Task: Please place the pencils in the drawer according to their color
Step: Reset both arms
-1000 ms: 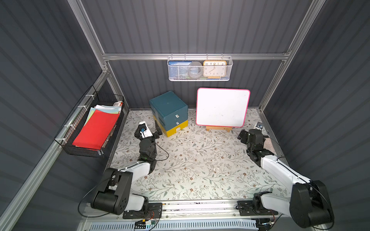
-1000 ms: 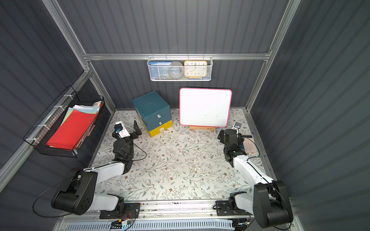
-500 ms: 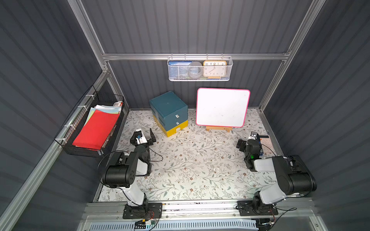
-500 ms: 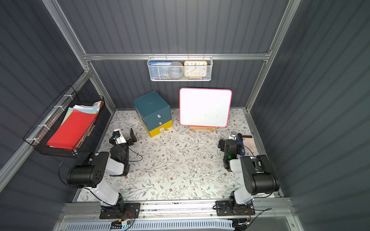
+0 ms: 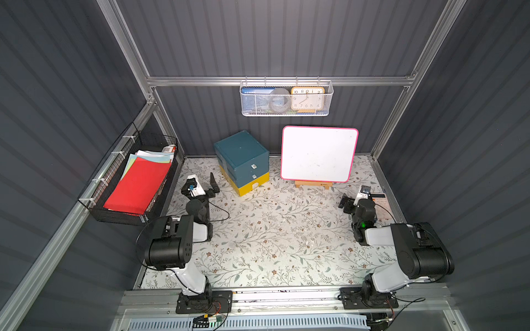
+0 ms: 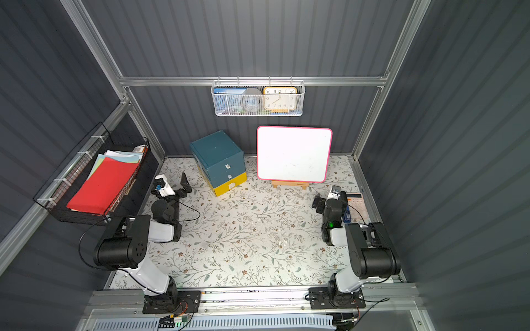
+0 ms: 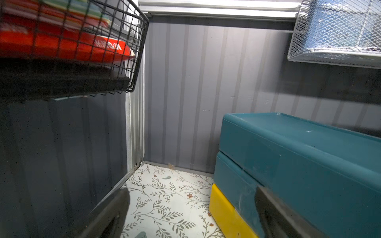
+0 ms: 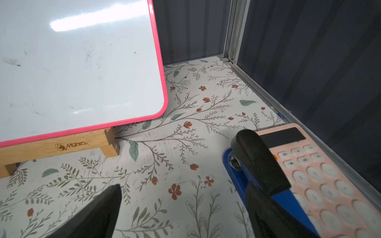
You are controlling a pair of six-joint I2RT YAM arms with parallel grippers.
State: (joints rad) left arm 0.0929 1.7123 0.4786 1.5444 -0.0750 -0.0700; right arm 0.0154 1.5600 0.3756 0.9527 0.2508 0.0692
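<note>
Left gripper [image 5: 202, 183] and right gripper [image 5: 358, 197] both hang with jaws spread wide and nothing between them. Each arm is folded low over its own side of the floral desk [image 5: 272, 235], a pose that reads as parked rather than reaching. No pencils can be seen in any view, neither on the desk nor in either gripper. The likeliest place for them is inside the small drawer cabinet [image 5: 242, 160], which sits at the back edge, left of the middle. Its two teal drawers and its yellow bottom drawer [image 5: 252, 184] appear pushed shut, so the sorting looks finished, though the colours inside cannot be checked. The left wrist camera looks past the open fingers [image 7: 111, 214] into the back left corner and along the cabinet's side. The pink-framed whiteboard [image 5: 318, 154] leans on its wooden stand [image 8: 61, 146] at the back edge, just beside the cabinet. At the right edge, a pink calculator [image 8: 321, 171] lies against the frame with a blue object [image 8: 239, 179] beside it, one right finger [image 8: 259, 162] poised above both. A black wire basket [image 5: 94, 200] of red paper and a white mesh basket [image 5: 286, 113] holding a clock hang clear of the work surface.
</note>
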